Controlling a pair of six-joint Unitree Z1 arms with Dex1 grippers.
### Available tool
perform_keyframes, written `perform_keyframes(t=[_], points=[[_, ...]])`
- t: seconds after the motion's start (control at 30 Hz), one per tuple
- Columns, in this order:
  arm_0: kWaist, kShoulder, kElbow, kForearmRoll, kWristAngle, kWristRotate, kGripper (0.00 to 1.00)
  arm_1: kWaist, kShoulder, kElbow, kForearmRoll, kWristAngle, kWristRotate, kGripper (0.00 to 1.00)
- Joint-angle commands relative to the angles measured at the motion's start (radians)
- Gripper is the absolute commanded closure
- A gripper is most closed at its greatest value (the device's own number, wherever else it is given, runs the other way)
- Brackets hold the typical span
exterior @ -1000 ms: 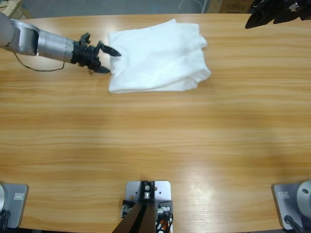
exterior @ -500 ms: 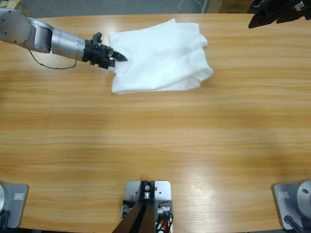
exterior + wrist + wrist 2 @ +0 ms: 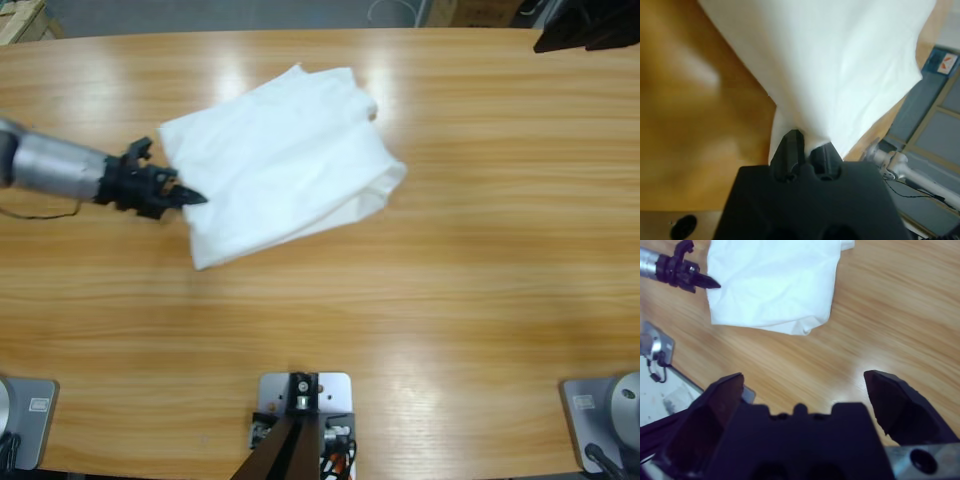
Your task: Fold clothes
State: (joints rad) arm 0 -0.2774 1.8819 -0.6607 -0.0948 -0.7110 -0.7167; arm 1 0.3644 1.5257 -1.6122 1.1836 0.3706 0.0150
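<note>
Over at the left edge the left gripper (image 3: pixel 185 197) has its jaws pinched on the near-left edge of the T-shirt (image 3: pixel 275 160) — from its own wrist view the two black tips sit pressed together with white cloth bunched between them. A second ago those jaws stood spread just beside the shirt's left edge, further up the wooden surface (image 3: pixel 420 300); half a second ago they had closed on it. Now the arm has come down and back toward the left, and the whole shirt has swung with it: it lies skewed, gripped midway along its left edge, its far corner pointing up toward the top edge. It is a loosely folded white bundle, left of the middle of the surface, flat but rumpled.

Off at the top right, the right gripper (image 3: pixel 802 387) hangs high and well apart from the cloth — its jaws spread wide, holding nothing.

I'd say this is repositioning rather than a fold yet.
</note>
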Motion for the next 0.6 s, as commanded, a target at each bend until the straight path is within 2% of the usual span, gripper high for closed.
perform_keyframes(t=[0.03,0.17,0.4,0.6], points=[[0.12,-0.302,0.222,0.04,0.07,-0.034,1.0,-0.014,-0.08,0.261,-0.214,0.25,0.042,0.023],[0.131,-0.312,0.257,0.066,0.09,-0.025,1.0,-0.029,-0.032,0.348,-0.324,0.357,0.04,0.023],[0.14,-0.328,0.291,0.075,0.102,-0.03,1.0,-0.031,0.011,0.354,-0.355,0.386,0.03,0.023],[0.191,-0.519,0.29,0.207,0.103,-0.049,1.0,-0.031,0.045,0.357,-0.377,0.414,0.018,0.023]])
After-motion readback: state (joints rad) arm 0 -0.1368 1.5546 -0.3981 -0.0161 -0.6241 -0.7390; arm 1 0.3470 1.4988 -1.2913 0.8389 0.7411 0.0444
